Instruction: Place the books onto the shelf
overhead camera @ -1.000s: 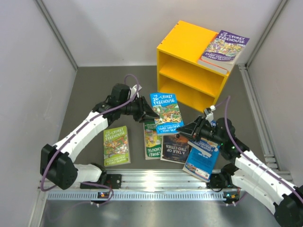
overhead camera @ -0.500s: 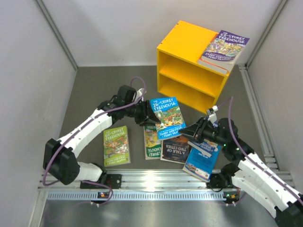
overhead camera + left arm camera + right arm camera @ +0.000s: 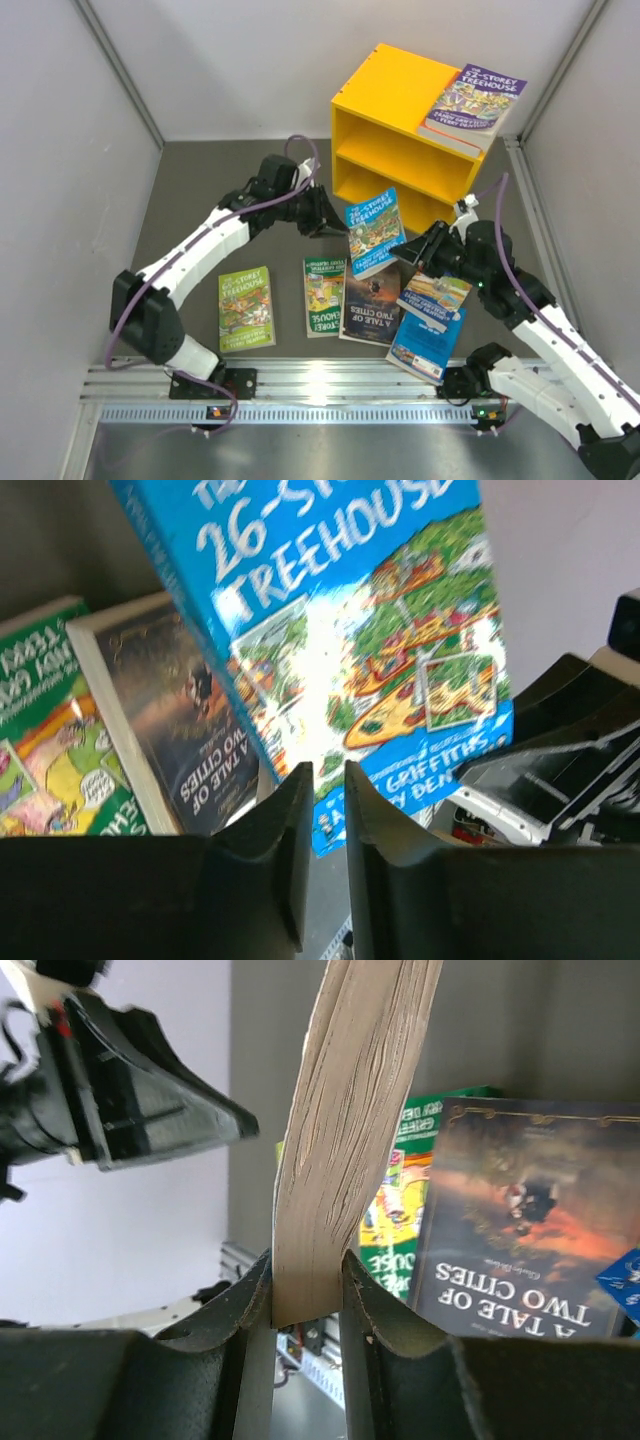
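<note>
**A:** Where's the blue "26-Storey Treehouse" paperback?

**B:** Off the table, tilted, just near of the bright yellow two-compartment shelf at far right. Not in it yet. The right gripper is pinching it across the page block, one finger on each face.

**A:** And the left gripper?

**B:** Just left of the book. Fingers are nearly together with a thin slit between. Can't tell if they nip a corner or just sit beside it.

**A:** How do we do the insert?

**B:** My read is that one arm should own it. Back the left off first. Then the right squares the book to the open front and feeds it in above or below the middle board. A tilted corner could catch that board. The grip is at one edge and the paperback is thin, so it may pivot. Go slow.

**A:** The rest?

**B:** A purple-covered paperback lies flat on the shelf top, overhanging the right edge. The others lie flat on the grey table, near of the held one, including the dark "A Tale of Two Cities" paperback.
</note>
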`<state>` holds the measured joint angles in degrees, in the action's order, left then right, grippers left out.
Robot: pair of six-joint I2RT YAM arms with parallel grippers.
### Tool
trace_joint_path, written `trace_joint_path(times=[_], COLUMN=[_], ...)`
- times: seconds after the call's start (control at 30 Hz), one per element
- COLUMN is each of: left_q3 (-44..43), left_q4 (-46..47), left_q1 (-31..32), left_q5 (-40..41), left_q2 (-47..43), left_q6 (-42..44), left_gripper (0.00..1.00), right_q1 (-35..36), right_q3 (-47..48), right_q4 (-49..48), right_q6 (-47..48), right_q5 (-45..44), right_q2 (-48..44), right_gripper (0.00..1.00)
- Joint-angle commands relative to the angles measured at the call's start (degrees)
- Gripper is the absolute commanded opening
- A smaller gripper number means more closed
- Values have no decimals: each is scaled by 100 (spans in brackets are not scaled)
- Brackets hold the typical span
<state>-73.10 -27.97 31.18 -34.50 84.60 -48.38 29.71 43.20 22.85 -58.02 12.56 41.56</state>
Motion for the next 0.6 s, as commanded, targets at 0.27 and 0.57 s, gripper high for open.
trace_joint_path(times=[0.27,0.57], left_q3=[-1707,-321], left_q4=[591,757], left_q1=[90,-208], left_q5=[13,31], left_q2=[1217,208], left_q6=[-119,-75], left_gripper=[14,11], right_q1=[-124,-641], right_q3=[1286,1762], right_q4=[-35,-35], right_q6=[739,968], right_q5=[-412,-298], right_q2=[519,643], right_gripper=[0,0])
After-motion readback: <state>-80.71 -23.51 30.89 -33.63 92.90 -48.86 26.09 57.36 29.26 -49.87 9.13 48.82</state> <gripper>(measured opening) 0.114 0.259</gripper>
